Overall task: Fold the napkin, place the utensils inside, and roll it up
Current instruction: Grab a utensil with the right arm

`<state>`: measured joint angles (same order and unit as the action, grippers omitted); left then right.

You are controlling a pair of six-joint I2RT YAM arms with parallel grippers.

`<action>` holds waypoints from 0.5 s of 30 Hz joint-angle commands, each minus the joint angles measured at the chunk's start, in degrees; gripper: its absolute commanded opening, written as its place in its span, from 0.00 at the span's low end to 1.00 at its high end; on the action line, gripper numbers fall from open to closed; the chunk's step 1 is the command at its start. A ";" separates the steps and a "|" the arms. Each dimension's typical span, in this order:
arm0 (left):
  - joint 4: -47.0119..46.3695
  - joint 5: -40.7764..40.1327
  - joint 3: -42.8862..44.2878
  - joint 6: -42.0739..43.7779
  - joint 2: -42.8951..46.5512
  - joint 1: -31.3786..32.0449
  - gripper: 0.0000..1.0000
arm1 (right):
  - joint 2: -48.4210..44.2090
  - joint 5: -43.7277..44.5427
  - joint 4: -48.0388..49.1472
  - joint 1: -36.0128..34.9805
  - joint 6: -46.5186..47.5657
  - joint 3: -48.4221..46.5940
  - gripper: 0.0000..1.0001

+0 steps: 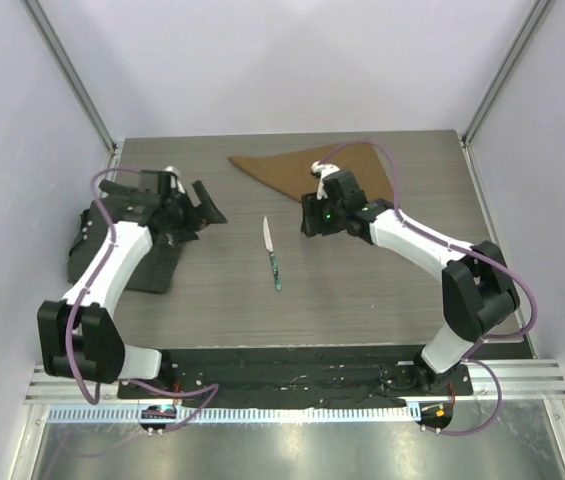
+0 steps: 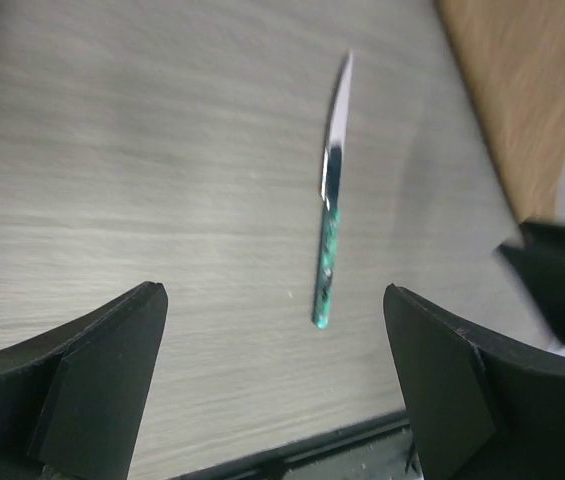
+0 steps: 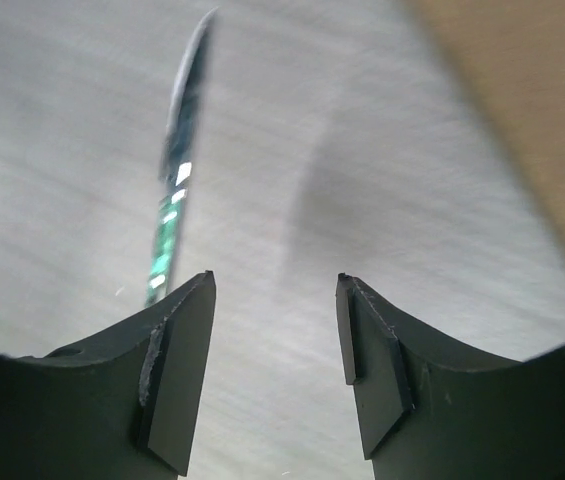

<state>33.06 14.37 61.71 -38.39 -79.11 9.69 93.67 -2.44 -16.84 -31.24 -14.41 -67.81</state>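
The tan-brown napkin (image 1: 312, 168) lies folded into a triangle at the back of the table, right of centre. The knife (image 1: 272, 253), with a silver blade and teal speckled handle, lies alone on the table in the middle, blade pointing away. My left gripper (image 1: 207, 207) is open and empty, left of the knife. In the left wrist view the knife (image 2: 329, 200) lies ahead of the open gripper (image 2: 272, 300), with the napkin (image 2: 532, 90) at the top right. My right gripper (image 1: 308, 218) is open and empty, just in front of the napkin. In the right wrist view the knife (image 3: 177, 170) lies up left of the gripper (image 3: 275, 285), with the napkin (image 3: 532, 100) at the right.
A dark grey-black mat (image 1: 152, 268) lies crumpled at the left under my left arm. White walls and metal posts stand round the table. A black rail (image 1: 292, 365) runs along the near edge.
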 commanded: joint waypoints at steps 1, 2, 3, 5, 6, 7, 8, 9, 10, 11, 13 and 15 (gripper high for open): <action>3.77 1.01 5.25 6.92 2.47 -8.08 0.95 | 0.98 1.12 0.50 -6.36 -1.75 -0.56 0.59; 3.33 1.44 5.87 7.27 2.56 -9.24 0.95 | 2.64 1.21 -0.64 -8.63 -2.19 -1.44 0.58; 3.07 2.15 7.09 7.71 2.47 -10.73 0.95 | 3.62 1.29 -1.26 -9.53 -2.63 -1.97 0.57; 2.80 3.03 8.33 8.86 1.86 -13.29 0.95 | 5.81 1.91 -2.40 -11.98 -3.86 -3.02 0.56; 3.15 2.94 9.12 9.21 1.59 -13.73 0.95 | 6.43 2.17 -2.49 -12.78 -4.30 -3.29 0.55; 3.15 2.68 9.30 9.56 1.50 -14.08 0.95 | 7.05 2.17 -2.67 -13.31 -4.57 -3.47 0.55; 2.28 2.59 9.04 9.65 1.42 -14.18 0.95 | 7.84 2.17 -2.93 -13.84 -4.83 -4.08 0.55; 1.49 2.68 7.73 9.74 1.68 -14.26 0.95 | 9.24 4.00 -3.20 -14.71 -5.18 -4.52 0.55; 0.53 2.59 6.94 9.65 1.77 -14.44 0.95 | 10.30 4.37 -3.72 -15.33 -5.18 -5.22 0.54; -0.79 2.59 6.32 9.74 1.94 -14.53 0.94 | 11.18 4.89 -4.86 -15.86 -5.10 -6.62 0.54; -1.07 3.38 5.35 9.91 1.51 -14.79 0.94 | 13.38 5.86 -5.92 -17.00 -4.92 -8.03 0.54; -0.89 4.61 5.17 9.92 0.81 -15.14 0.94 | 15.22 6.04 -6.97 -17.62 -4.83 -9.35 0.53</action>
<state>34.04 16.03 67.68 -29.93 -77.38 -4.64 106.76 0.69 -21.78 -47.53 -18.33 -72.53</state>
